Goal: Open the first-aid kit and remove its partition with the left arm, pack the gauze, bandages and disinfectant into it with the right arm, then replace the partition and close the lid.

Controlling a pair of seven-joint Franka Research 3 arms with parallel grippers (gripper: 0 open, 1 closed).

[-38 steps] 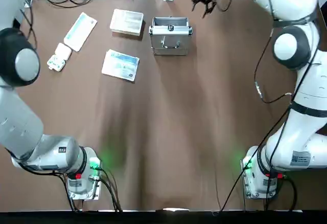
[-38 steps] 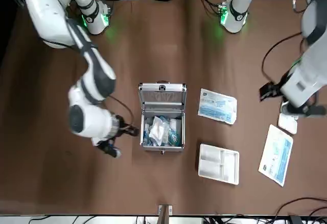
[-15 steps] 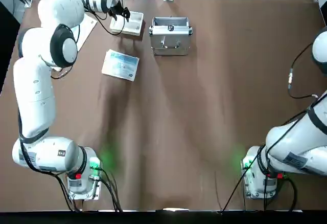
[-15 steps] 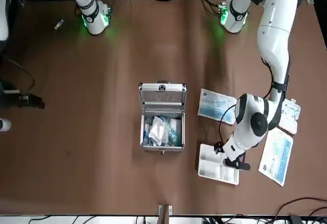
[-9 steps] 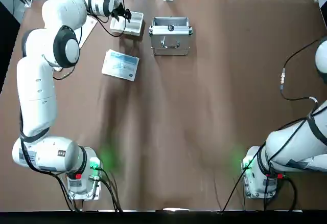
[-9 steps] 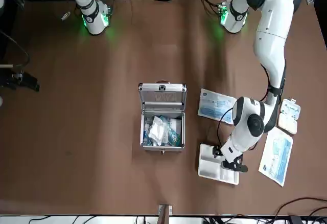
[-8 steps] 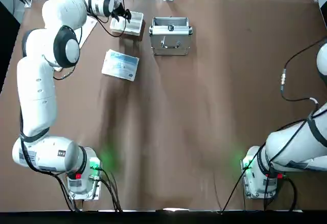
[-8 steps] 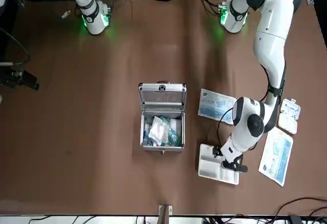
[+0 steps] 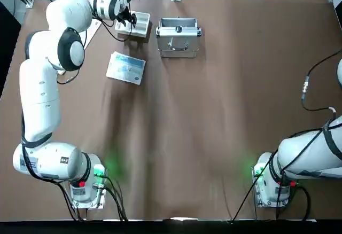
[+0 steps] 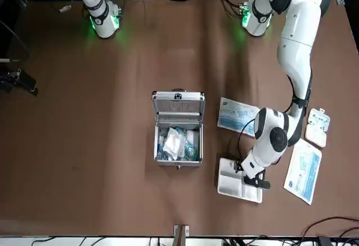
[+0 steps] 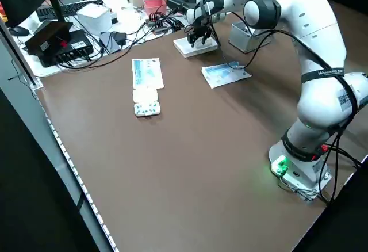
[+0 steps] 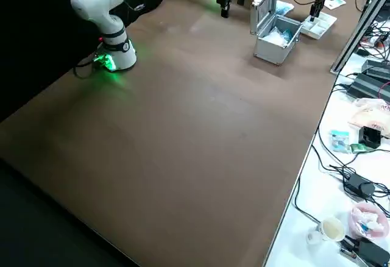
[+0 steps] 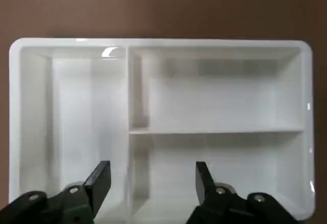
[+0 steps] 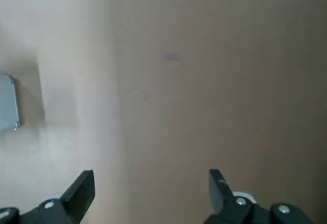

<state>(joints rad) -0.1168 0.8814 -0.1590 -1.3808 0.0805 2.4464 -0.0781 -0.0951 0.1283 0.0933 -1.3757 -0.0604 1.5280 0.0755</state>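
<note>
1. Two arms share the brown table (image 9: 214,111). The right gripper (image 10: 19,81) hangs over bare cloth well off the case's (image 10: 178,145) right side, nearer the bases than the case. Its fingers are spread wide, with nothing between them.
2. A blue-and-white packet (image 9: 126,67) lies flat, left of the case and a little nearer the bases.
3. The case stands open. The lid (image 10: 178,108) is upright along the edge facing the bases, and pale packets fill the inside. The disinfectant cannot be picked out among them.
4. The partition (image 13: 204,96) lies flat on the table near the case's left side, slightly farther out, apart from it.
5. The left gripper (image 13: 150,183) is low over the partition's edge. Its fingers (image 13: 99,180) are spread apart and not gripping it; whether they touch it cannot be told.
</note>
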